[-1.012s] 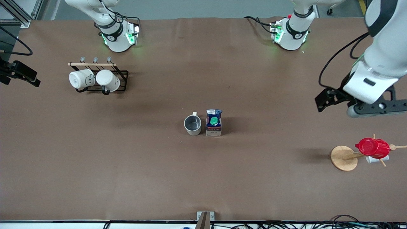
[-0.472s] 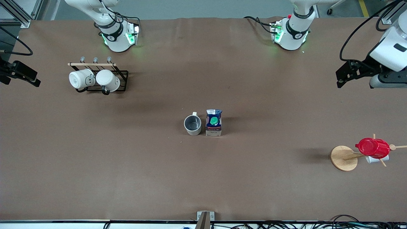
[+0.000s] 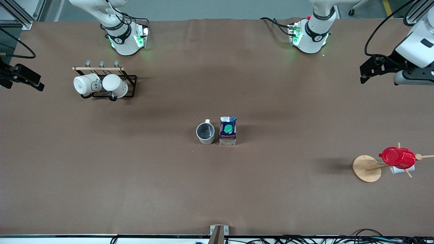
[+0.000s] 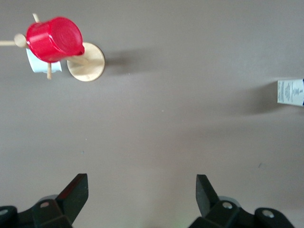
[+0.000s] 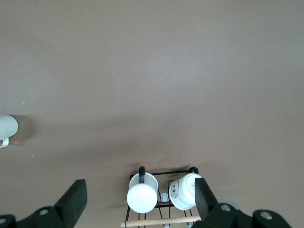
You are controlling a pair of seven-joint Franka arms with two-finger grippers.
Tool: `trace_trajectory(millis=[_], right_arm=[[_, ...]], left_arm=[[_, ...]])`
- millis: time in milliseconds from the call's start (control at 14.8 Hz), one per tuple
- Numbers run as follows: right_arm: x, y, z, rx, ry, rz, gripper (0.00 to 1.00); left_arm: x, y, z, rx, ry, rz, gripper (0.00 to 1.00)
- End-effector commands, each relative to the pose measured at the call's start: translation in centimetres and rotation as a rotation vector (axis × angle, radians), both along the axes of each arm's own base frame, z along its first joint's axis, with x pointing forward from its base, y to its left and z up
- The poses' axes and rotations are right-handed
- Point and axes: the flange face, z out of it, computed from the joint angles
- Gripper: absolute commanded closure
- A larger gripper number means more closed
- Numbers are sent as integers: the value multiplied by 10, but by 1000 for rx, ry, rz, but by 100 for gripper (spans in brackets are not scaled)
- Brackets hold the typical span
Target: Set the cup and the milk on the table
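The cup (image 3: 205,133) stands upright on the brown table (image 3: 217,189) near its middle, grey inside showing. The milk (image 3: 228,130) stands upright right beside it, on the side toward the left arm's end, green cap up. My left gripper (image 3: 364,73) hangs open and empty over bare table at the left arm's end; its wrist view shows wide-apart fingers (image 4: 141,190) and the edge of the milk (image 4: 290,92). My right gripper (image 3: 30,79) is open and empty over the right arm's end; in its wrist view (image 5: 138,192) the cup (image 5: 6,129) shows at the edge.
A black wire rack (image 3: 130,79) with two white mugs (image 3: 86,84) (image 3: 115,85) stands near the right arm's base. A wooden mug tree with a round disc base (image 3: 366,168) holds a red cup (image 3: 397,157) at the left arm's end, nearer the front camera.
My left gripper has moved away from the front camera and outward toward the left arm's end of the table. The cup, the milk and the right arm have not moved.
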Motion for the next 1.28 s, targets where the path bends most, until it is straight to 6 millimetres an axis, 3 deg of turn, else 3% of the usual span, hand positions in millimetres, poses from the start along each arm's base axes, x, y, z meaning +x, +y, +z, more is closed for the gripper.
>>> trace_trajectory(millis=[0,337,540,1215], right_arm=[[1,0,3,-10,5,9,0],[0,0,3,-10,12,7,0],[0,-1,3,-8,12,4,0],[0,0,2,-7,20,4,0]], left_arm=[[-12,2,3,-20,-14,4,0],[-7,3,4,-35,-15,1,0],[5,1,11,-58,-30,-6,0],[6,-1,10,-57,-25,-3,0]])
